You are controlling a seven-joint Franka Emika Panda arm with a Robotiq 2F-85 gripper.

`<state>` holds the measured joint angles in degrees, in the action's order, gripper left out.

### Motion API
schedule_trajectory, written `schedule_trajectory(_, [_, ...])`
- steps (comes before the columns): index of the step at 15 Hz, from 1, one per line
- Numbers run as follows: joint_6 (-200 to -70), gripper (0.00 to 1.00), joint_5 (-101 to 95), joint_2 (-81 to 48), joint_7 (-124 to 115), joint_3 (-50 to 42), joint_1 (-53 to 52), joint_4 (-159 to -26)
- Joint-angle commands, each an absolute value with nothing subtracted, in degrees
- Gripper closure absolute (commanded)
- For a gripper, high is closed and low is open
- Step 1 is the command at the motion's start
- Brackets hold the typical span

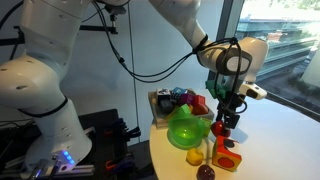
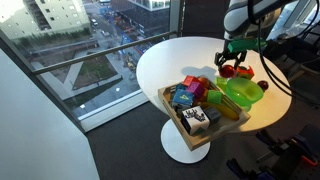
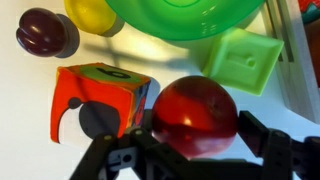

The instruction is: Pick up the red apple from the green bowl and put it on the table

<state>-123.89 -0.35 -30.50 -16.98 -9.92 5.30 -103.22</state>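
Apple (image 3: 195, 115): small, round, glossy, rigid-looking; judged light and slippery on its curve; best held across its widest middle. Location: outside the bowl (image 3: 190, 15), low over the tabletop (image 3: 22, 115) near its middle, just beside an orange-red block (image 3: 100, 100). Jaws: closed on the apple's two sides; contact with tabletop cannot be told.

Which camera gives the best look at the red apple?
The wrist view: the red apple fills much of the frame, glossy and round, held in the end effector. In both exterior views it is only a tiny red spot under the end effector, with no detail.
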Motion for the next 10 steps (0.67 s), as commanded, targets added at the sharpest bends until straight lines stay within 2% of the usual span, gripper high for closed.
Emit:
schedule_trajectory(1, [-121.1,0.4,-0.3,-32.9,-18.6,-10.3,5.5,-100.4])
schedule_trajectory(8, [-120.0,0.4,-0.3,-34.2,-19.0,-10.7,5.5,-99.5])
schedule_trajectory(10, [-119.6,0.05,-0.3,-34.0,-19.0,-10.7,5.5,-99.5])
